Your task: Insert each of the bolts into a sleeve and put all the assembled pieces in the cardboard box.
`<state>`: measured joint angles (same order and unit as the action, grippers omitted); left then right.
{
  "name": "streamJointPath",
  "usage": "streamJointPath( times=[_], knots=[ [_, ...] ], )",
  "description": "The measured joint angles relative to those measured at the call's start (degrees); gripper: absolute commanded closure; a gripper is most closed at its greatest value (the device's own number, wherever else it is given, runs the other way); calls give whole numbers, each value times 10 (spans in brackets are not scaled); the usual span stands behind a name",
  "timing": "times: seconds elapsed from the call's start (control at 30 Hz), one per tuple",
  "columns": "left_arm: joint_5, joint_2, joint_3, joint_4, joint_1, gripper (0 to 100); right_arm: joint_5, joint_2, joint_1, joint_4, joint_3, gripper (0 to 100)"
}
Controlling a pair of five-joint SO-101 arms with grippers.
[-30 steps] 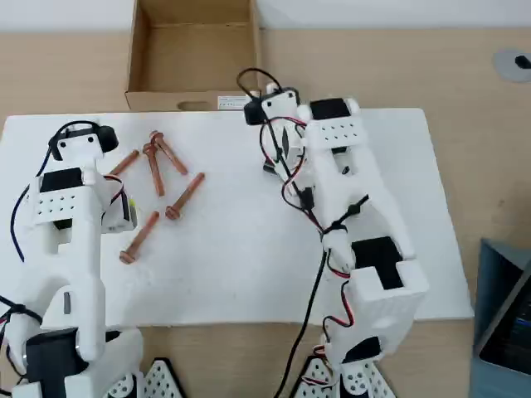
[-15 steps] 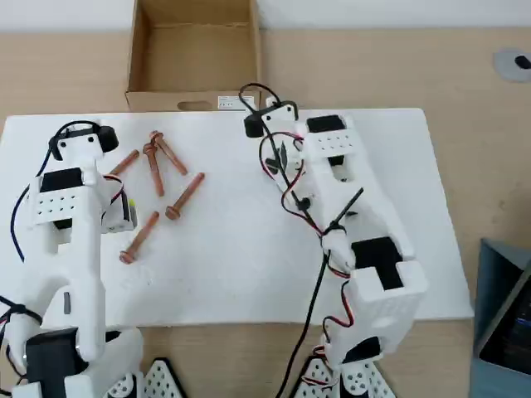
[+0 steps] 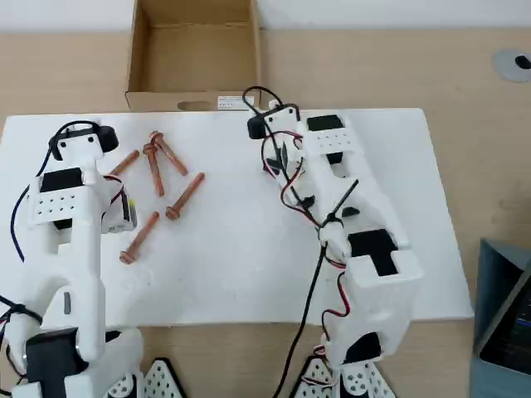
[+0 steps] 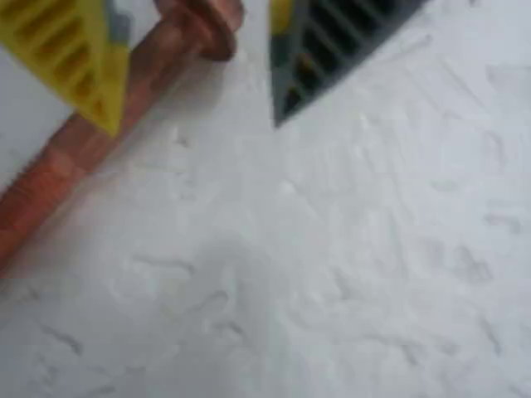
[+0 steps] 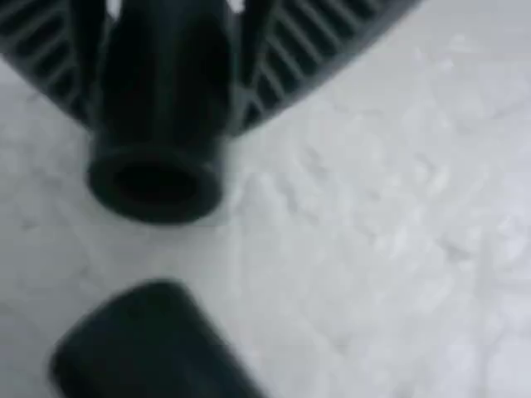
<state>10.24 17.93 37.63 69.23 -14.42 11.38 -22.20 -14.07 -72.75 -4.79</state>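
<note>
Several copper bolts (image 3: 153, 170) lie on the white mat (image 3: 249, 265) at the left. One more bolt (image 3: 138, 237) lies by my left gripper (image 3: 124, 214). In the left wrist view that bolt (image 4: 124, 99) runs slantwise beneath the yellow finger (image 4: 75, 58), and the left gripper (image 4: 195, 120) is open just above the mat. My right gripper (image 3: 278, 162) is low over the mat near its far edge, shut on a black sleeve (image 5: 158, 166) whose open end faces the camera. A second black sleeve (image 5: 141, 348) lies on the mat close by.
The open cardboard box (image 3: 195, 54) stands beyond the mat's far edge, between the two arms. Bare mat stretches between the arms. A dark object (image 3: 502, 315) sits at the table's right edge.
The right arm has drawn back a little toward its base, away from the box. The left arm and the bolts have stayed put.
</note>
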Motion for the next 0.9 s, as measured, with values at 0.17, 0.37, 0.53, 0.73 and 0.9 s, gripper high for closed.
streamJointPath(
  times=[0.17, 0.37, 0.53, 0.73, 0.9],
  knots=[
    [0, 0, 0, 0, 0, 867, 0, -11, 0, -25, 30, 988],
    [0, 0, 0, 0, 0, 867, 6, 14, -5, -93, 84, 988],
    [0, 0, 14, 0, 0, 867, 7, 101, -5, -172, 139, 988],
    [0, -1, 24, 0, 0, 867, 4, 193, -4, -260, 149, 988],
    [0, -1, 1, 34, 0, 868, -51, 273, 14, -283, 147, 988]
  ],
)
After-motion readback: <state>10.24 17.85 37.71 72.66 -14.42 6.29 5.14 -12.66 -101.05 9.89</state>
